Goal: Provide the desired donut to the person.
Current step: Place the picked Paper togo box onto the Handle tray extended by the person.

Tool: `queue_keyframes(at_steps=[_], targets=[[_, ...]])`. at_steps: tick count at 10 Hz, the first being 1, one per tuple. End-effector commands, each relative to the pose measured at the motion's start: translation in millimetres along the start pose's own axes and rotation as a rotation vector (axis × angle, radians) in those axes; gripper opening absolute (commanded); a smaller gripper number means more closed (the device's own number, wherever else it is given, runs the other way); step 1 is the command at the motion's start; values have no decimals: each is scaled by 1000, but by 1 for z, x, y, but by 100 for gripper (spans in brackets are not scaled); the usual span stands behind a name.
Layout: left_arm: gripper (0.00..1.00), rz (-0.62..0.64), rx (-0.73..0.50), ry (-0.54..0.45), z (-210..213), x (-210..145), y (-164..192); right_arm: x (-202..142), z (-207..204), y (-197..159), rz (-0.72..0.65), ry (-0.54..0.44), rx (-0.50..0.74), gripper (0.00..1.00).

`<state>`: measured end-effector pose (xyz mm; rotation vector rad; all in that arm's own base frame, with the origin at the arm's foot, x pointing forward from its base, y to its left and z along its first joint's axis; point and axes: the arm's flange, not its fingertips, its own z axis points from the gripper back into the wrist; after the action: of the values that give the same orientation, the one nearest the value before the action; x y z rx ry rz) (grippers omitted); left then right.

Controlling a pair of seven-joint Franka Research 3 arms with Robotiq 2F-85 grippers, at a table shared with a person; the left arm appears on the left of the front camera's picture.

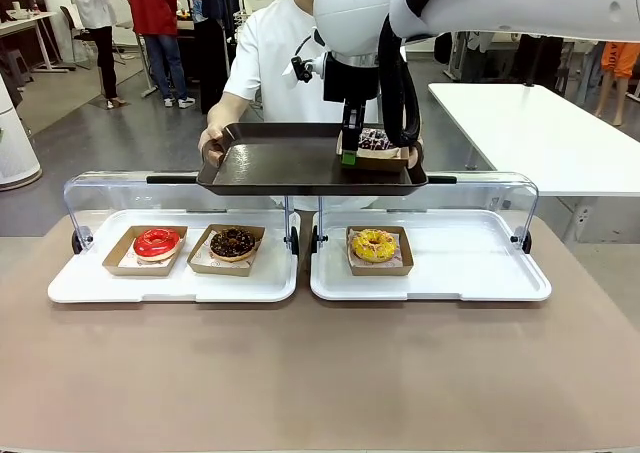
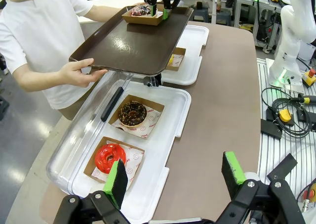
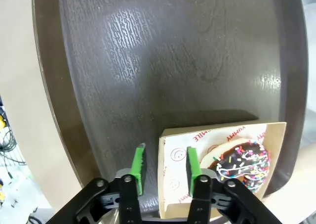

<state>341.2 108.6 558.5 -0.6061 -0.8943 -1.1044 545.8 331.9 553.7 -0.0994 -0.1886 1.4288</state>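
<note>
The person (image 1: 280, 53) in a white shirt holds a dark brown tray (image 1: 270, 163) level above the far edge of the table. On its right end rests a cardboard box (image 1: 388, 159) with a chocolate sprinkle donut (image 1: 375, 139). My right gripper (image 1: 348, 156) reaches down at the box's left side. In the right wrist view the right gripper (image 3: 166, 167) stands open, its fingers astride the box (image 3: 173, 174) wall without pinching it, with the sprinkle donut (image 3: 242, 164) to the right. My left gripper (image 2: 175, 177) hangs open over the near table, holding nothing.
Two white display trays (image 1: 430, 278) with raised clear lids lie on the table. The left one holds a red donut (image 1: 157, 243) and a chocolate donut (image 1: 233, 242), the right one a yellow donut (image 1: 374, 245). A white table (image 1: 540, 123) stands at the back right.
</note>
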Motion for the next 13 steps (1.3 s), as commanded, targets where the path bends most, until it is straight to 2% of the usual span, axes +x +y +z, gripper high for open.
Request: queue_keyframes(at_steps=[1,2,3,8,10,12,13], targets=[[100,-13,3,-15,0,0,0,-5,7,1,9,-29,22,100],[100,-13,3,-15,0,0,0,-7,9,1,10,-31,20,94],[100,-13,3,-15,0,0,0,-8,9,1,9,-33,22,100],[100,-13,3,-15,0,0,0,-14,12,7,30,-53,25,100],[100,-13,3,-15,0,0,0,-48,28,36,100,-46,4,100],[100,-13,3,-15,0,0,0,-111,45,63,118,-10,-52,100],[100,-13,3,-15,0,0,0,-139,46,67,76,-5,-63,100]])
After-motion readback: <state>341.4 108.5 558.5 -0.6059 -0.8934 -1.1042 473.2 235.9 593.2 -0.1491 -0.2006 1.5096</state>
